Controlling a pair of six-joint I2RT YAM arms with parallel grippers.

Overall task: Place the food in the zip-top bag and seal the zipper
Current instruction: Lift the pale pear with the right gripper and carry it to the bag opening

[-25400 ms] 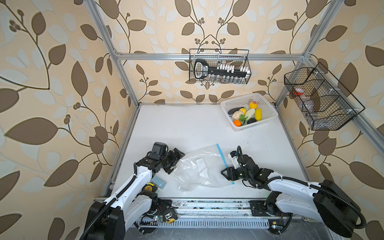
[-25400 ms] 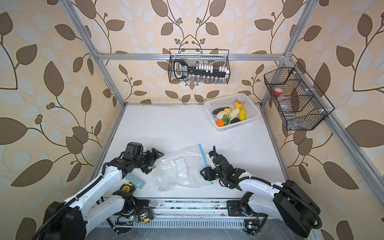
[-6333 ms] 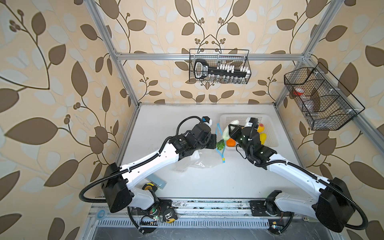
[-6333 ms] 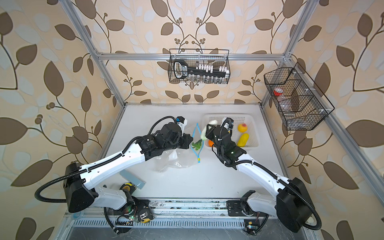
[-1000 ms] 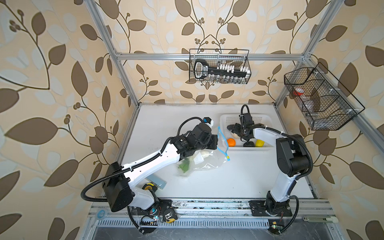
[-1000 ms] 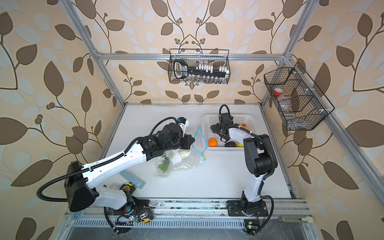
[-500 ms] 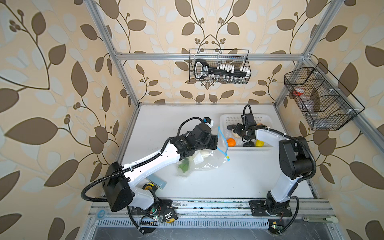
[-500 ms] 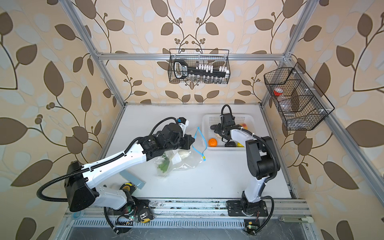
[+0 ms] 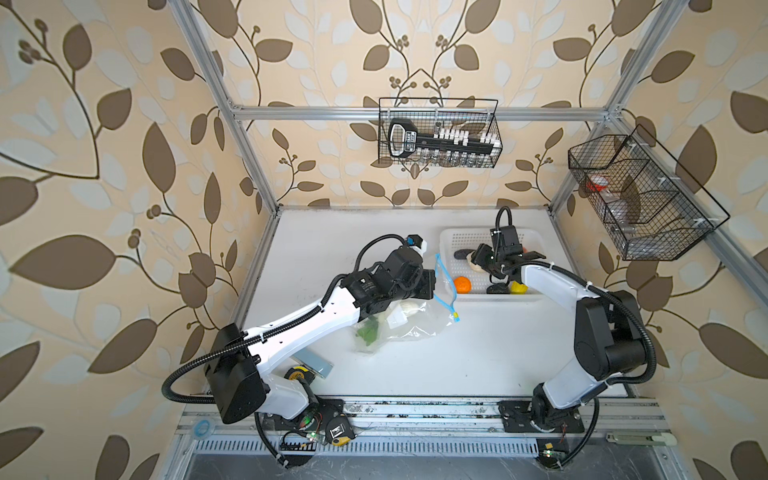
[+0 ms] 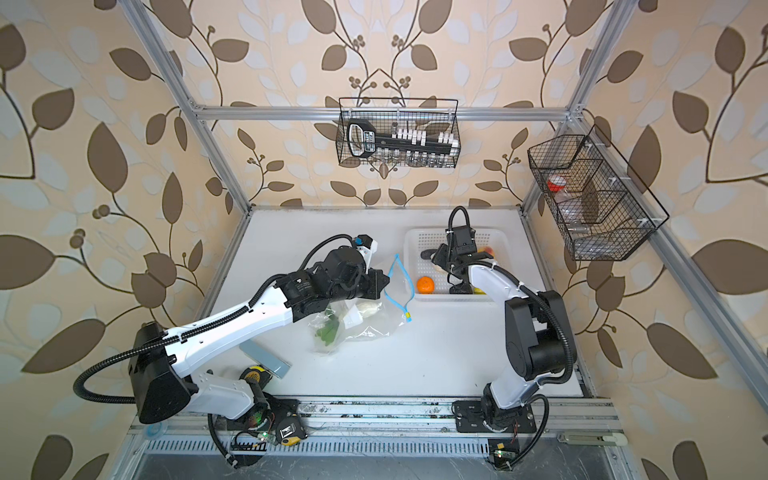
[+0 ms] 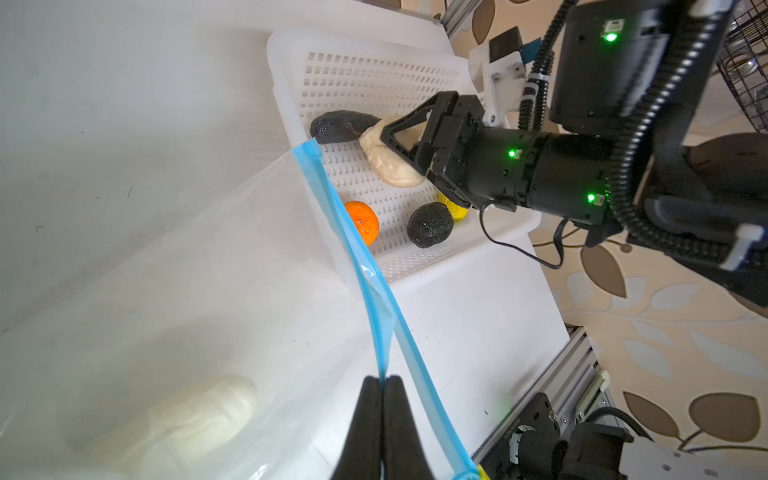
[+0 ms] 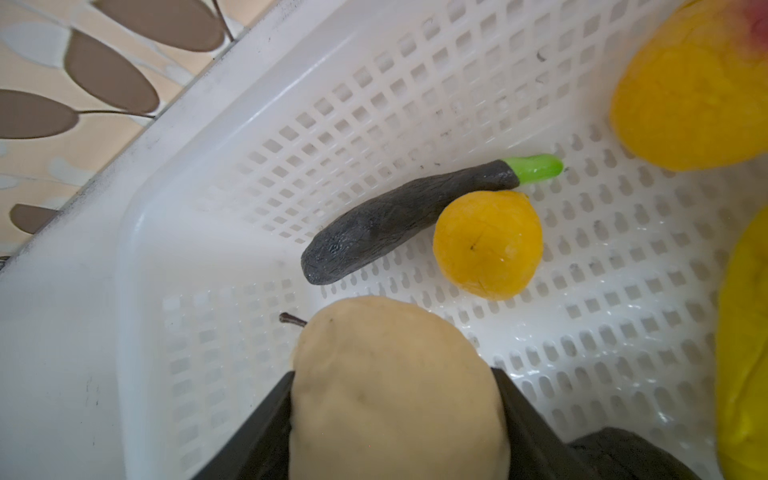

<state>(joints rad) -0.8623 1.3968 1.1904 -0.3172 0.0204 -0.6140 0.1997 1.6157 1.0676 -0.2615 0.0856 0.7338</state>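
The clear zip-top bag point(image 9: 399, 328) lies mid-table with leafy greens point(image 9: 368, 332) and a pale vegetable point(image 11: 199, 411) inside. My left gripper point(image 11: 382, 380) is shut on one lip of the light-blue zipper point(image 11: 332, 199) and holds the bag's mouth up beside the white basket point(image 12: 166, 232). My right gripper point(image 12: 395, 415) is down in the basket, shut on a beige lump point(image 12: 395, 386). Loose in the basket lie an orange point(image 9: 462, 285), a lemon point(image 12: 488, 245), a long dark piece point(image 12: 399, 220), a round dark piece point(image 11: 429, 224), a peach point(image 12: 690, 83) and corn point(image 12: 744, 332).
A black wire basket point(image 9: 438, 133) hangs on the back wall and another point(image 9: 640, 199) on the right wall. A grey flat piece point(image 9: 316, 363) and a yellow tape measure point(image 9: 297, 374) lie at the table's front left, under my left arm.
My right gripper's jaws have narrowed onto the beige lump, and it has shifted slightly inside the basket. The left arm and the bag's mouth have moved up.
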